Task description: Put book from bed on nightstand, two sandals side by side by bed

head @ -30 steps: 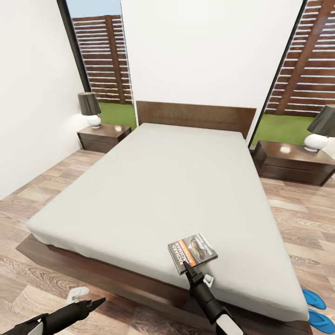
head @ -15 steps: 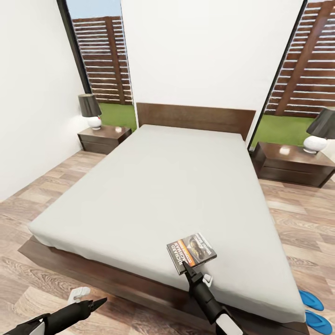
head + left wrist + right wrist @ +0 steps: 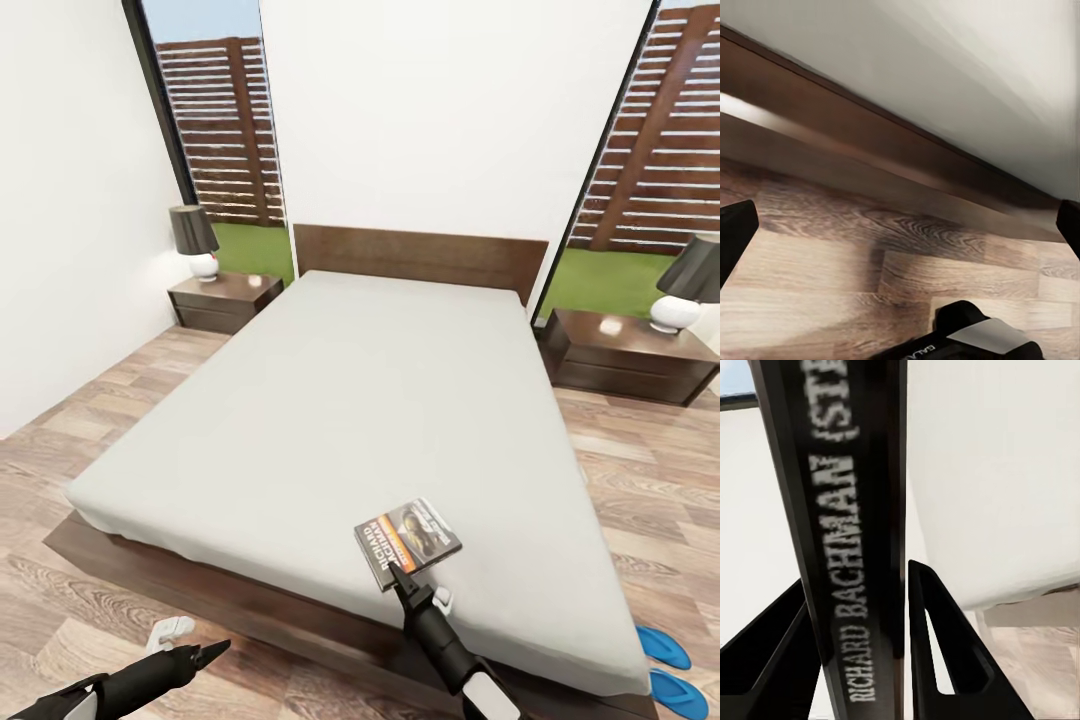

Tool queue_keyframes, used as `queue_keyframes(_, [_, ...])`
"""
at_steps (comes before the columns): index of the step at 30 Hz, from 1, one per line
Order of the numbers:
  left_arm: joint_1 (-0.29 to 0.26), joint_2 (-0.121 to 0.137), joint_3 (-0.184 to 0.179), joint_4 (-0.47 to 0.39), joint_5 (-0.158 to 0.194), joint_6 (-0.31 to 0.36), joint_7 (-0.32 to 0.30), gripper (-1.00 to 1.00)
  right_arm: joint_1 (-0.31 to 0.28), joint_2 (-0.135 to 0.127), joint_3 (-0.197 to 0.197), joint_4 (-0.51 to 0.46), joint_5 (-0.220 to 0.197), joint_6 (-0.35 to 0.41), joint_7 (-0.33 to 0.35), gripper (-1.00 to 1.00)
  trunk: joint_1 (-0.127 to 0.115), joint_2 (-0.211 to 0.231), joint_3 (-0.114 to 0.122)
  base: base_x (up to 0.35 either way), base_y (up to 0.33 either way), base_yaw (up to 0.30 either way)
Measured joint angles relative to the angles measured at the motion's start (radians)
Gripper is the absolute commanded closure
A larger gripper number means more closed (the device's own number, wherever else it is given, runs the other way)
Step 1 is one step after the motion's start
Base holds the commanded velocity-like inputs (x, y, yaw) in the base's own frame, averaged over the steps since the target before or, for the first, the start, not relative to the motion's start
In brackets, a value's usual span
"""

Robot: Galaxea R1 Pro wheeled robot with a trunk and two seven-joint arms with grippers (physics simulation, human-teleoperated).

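Right gripper (image 3: 394,574) pinches 1 book (image 3: 408,540) at its near edge; wrist view shows a finger (image 3: 945,652) either side of the spine. Book is held up above the foot end of 1 bed (image 3: 350,400), cover up. Left gripper (image 3: 205,655) hovers over the floor (image 3: 90,420) by the bed frame, fingers spread wide. 2 nightstands (image 3: 222,300) (image 3: 625,355), 1 lamp (image 3: 194,238) on each. 2 blue sandals (image 3: 664,647) (image 3: 682,694) on floor at bed's right, approx. side by side.
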Motion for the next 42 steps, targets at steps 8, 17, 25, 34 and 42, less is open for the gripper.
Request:
queue_keyframes(8, [0.000,0.000,0.000,0.000,0.000,0.000,0.000,-1.00,0.000,0.000,0.064,-0.023,0.088,0.073,0.001,1.00,-0.031,0.056,0.025,0.000,0.000,0.000])
queue_keyframes(17, [0.000,0.000,0.000,0.000,0.000,0.000,0.000,-1.00,0.000,-0.020,0.069,-0.069,0.113,0.189,0.000,1.00,-0.065,0.119,0.053,0.000,0.000,0.000])
queue_keyframes(25, [0.000,0.000,0.000,0.000,0.000,0.000,0.000,-1.00,0.000,-0.043,0.066,-0.067,0.124,0.336,0.001,1.00,-0.096,0.175,0.078,0.000,0.000,0.000])
queue_keyframes(34, [0.000,0.000,0.000,0.000,-0.001,0.000,0.000,-1.00,0.000,-0.048,0.068,-0.087,0.125,0.343,0.000,1.00,-0.130,0.238,0.107,0.000,0.000,0.000])
queue_keyframes(42, [0.000,0.000,-0.001,0.000,-0.002,0.000,0.000,-1.00,0.000,-0.061,0.069,-0.151,0.144,0.334,0.005,1.00,-0.161,0.294,0.132,0.000,0.000,0.000])
